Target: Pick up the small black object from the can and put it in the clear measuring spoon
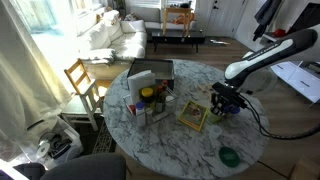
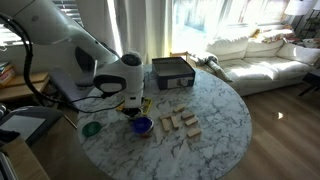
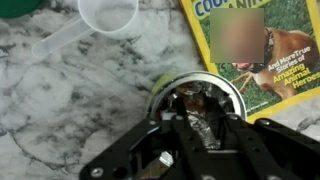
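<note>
Down over the can [image 3: 225,88] the arm [image 1: 265,55] hung, its jaws lowered into the tin's mouth, as the wrist view showed. I could not tell whether they were spread or pinching anything. The black linkage filled the bottom of that view, and the can's dark inside was crowded with metal and glare. The small black object I could not pick out for certain. If it was in the can, it was lost among those shadows.

The can stood on the marble worktop [image 3: 60,110] just beside the lower corner of the book [image 3: 262,50], whose cover ran off the right edge with a blurred patch on it. The clear spoon [image 3: 108,14] lay apart from the can, its bowl clipped by the top edge and its handle slanting down to the left. A sliver of the green lid [image 3: 18,5] showed in the top corner.

In one exterior view the can was too small and too covered by the jaws to make out. In an exterior view, the blue cup [image 2: 142,125] stood just below the arm's end.
</note>
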Robot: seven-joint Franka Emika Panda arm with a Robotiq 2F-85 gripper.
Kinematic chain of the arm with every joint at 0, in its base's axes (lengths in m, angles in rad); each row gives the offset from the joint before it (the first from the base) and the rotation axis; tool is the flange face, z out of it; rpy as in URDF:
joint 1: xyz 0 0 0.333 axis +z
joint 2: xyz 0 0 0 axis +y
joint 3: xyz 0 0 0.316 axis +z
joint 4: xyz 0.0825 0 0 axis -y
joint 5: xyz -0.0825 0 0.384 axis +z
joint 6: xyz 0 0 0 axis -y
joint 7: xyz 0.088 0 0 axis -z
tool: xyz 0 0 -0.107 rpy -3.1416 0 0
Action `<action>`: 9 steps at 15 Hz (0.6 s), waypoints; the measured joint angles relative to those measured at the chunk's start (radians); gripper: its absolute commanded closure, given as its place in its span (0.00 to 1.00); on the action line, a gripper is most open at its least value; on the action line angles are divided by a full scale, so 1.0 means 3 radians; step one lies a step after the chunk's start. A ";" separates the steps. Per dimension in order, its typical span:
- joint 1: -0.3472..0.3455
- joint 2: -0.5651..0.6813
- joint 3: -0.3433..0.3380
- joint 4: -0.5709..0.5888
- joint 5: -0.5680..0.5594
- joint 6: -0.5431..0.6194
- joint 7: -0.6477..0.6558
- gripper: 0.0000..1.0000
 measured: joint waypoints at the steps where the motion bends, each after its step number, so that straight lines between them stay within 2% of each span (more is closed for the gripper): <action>1: 0.0000 0.0001 -0.0001 0.0003 -0.0001 0.0000 0.0000 0.94; 3: 0.0001 0.0003 -0.0001 0.0006 -0.0002 -0.0001 0.0000 0.97; 9: 0.0002 0.0006 -0.0001 0.0011 -0.0003 -0.0002 0.0000 0.95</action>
